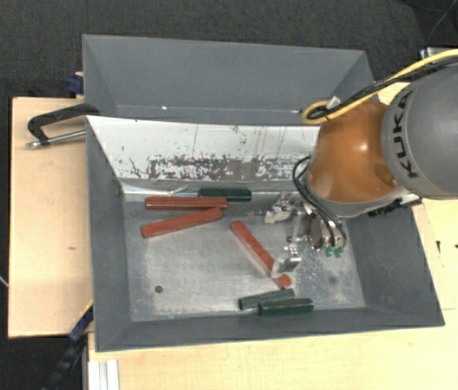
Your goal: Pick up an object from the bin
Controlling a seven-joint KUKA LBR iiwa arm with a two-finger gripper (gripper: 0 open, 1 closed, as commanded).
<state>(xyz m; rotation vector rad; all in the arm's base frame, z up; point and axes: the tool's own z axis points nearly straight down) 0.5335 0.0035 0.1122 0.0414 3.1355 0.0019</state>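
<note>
Several loose sticks across the floor of the grey bin (103,242). Low at 3 o'clock: fingers (294,257), just beside the lower end of a slanted red stick (251,246) near centre, with a short red piece (283,280) just below. Cannot tell whether apart or together. Two dark green sticks (282,307) at 6 o'clock, two long red sticks (184,204) at 10.

grey bin (196,275) holds red sticks (182,224) and green sticks (276,304)

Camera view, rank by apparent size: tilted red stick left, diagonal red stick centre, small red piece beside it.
1. tilted red stick
2. diagonal red stick, somewhat shorter
3. small red piece, clearly smallest
</note>
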